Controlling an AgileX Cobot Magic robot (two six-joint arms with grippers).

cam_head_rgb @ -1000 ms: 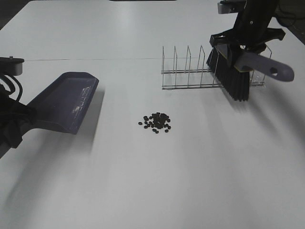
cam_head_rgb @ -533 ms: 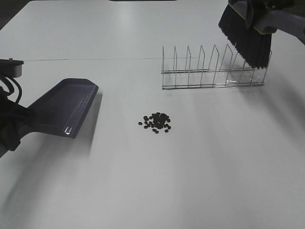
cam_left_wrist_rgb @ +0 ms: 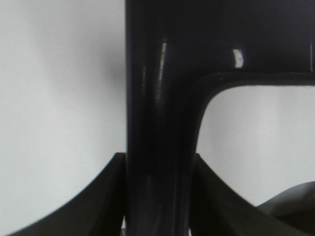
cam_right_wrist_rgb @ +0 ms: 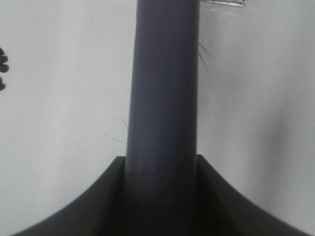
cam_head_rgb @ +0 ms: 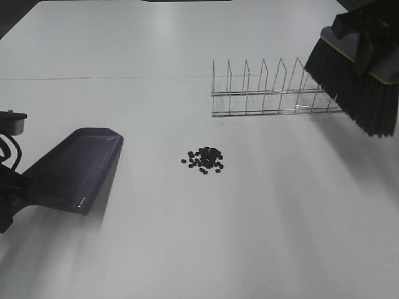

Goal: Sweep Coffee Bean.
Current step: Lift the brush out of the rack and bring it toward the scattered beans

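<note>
The coffee beans (cam_head_rgb: pixel 204 159) lie in a small dark heap on the white table (cam_head_rgb: pixel 187 249), mid-table; a few show at the edge of the right wrist view (cam_right_wrist_rgb: pixel 2 69). My left gripper (cam_head_rgb: pixel 7 202) is shut on the handle of the purple-grey dustpan (cam_head_rgb: pixel 75 168), whose mouth faces the beans from the left, well apart. The handle (cam_left_wrist_rgb: pixel 157 123) sits between the fingers (cam_left_wrist_rgb: pixel 98 201). My right gripper (cam_head_rgb: pixel 373 17) is shut on the brush handle (cam_right_wrist_rgb: pixel 165 83). The brush (cam_head_rgb: pixel 355 87) hangs in the air at the far right, bristles down, above the rack's right end.
A low wire rack (cam_head_rgb: pixel 274 93) with several upright dividers stands behind the beans, at the back right; its end shows in the right wrist view (cam_right_wrist_rgb: pixel 224 3). A thin line (cam_head_rgb: pixel 112 78) runs across the table at the back left.
The brush has risen out of the rack and swung right and toward the front. The dustpan has moved down and toward the front left, still in my left gripper.
</note>
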